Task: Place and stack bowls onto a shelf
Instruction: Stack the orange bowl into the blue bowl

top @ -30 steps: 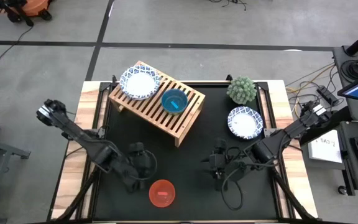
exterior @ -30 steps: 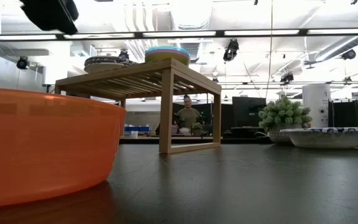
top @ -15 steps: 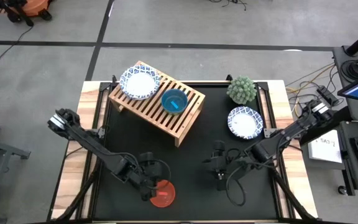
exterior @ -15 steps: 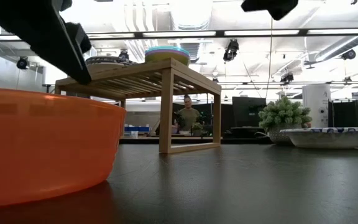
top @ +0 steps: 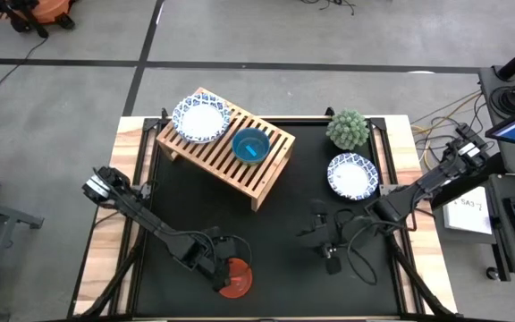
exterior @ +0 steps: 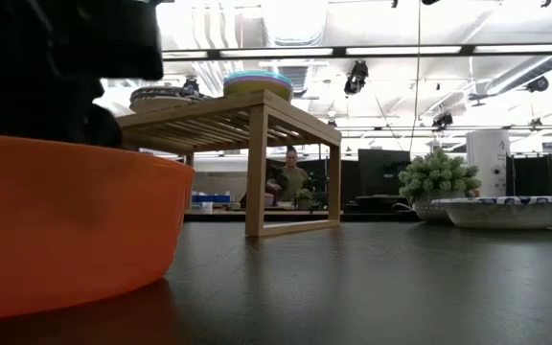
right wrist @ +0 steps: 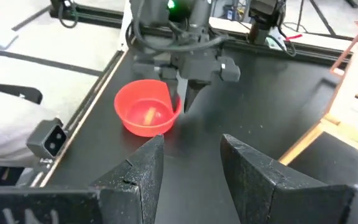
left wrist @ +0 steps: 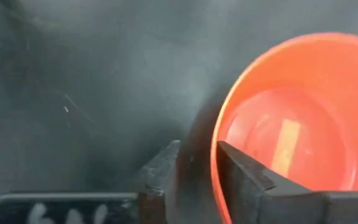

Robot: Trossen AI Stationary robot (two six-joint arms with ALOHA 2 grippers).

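The red bowl sits upright on the black table near its near edge; it looks orange in the low view. My left gripper is open, low over the bowl's left rim, one finger inside the bowl and one outside. My right gripper is open and empty above the table's near right part. On the shelf rest a blue-rimmed white bowl and a teal bowl. Another blue-rimmed white bowl sits on the table at the right. My left gripper stands astride the red bowl's left rim, coming from above and slanting from the table's left. The inner finger lies close against the rim's inside, and I cannot tell whether it touches. The outer finger is clear of the wall. The bowl stands on the table.
A small spiky green plant stands at the far right, behind the white bowl. The shelf stands slantwise at the far left. Bare black table lies between the two grippers and in front of the shelf. A person shows in the room beyond.
My left gripper has gone toward the table's near edge and down to the red bowl, ending astride its left rim. My right gripper has drifted a little toward the near right. The bowl has stayed in place.
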